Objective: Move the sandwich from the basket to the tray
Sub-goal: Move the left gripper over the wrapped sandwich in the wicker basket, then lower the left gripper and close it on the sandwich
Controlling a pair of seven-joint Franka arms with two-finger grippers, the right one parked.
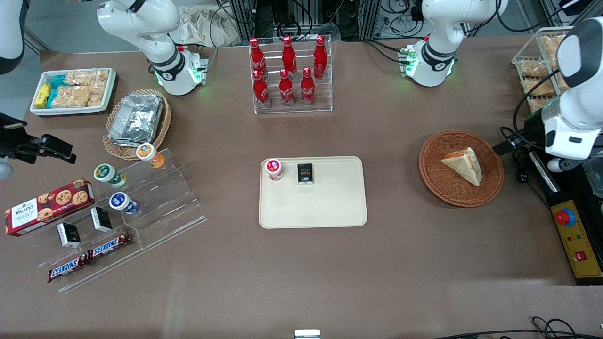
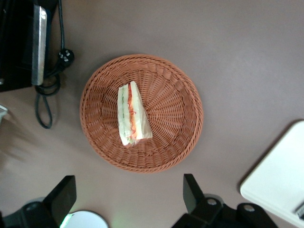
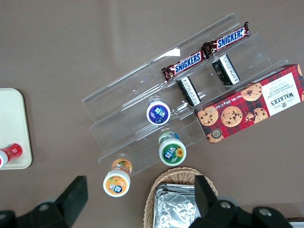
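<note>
The sandwich (image 1: 464, 165) is a white bread wedge with red-orange and green filling. It lies in the round reddish-brown wicker basket (image 1: 438, 181), toward the working arm's end of the table. The left wrist view shows the sandwich (image 2: 132, 116) lying in the middle of the basket (image 2: 175, 95). The cream tray (image 1: 330, 207) lies flat at the table's middle, and its corner shows in the left wrist view (image 2: 280, 183). My left gripper (image 1: 511, 143) hangs above the table beside the basket, apart from the sandwich. Its black fingers (image 2: 191, 192) stand wide apart and empty.
On the tray stand a red-lidded cup (image 1: 273, 169) and a small black box (image 1: 305, 173). A rack of red bottles (image 1: 288, 73) stands farther from the camera than the tray. A yellow control box (image 1: 577, 242) and black cables (image 2: 47, 90) lie beside the basket.
</note>
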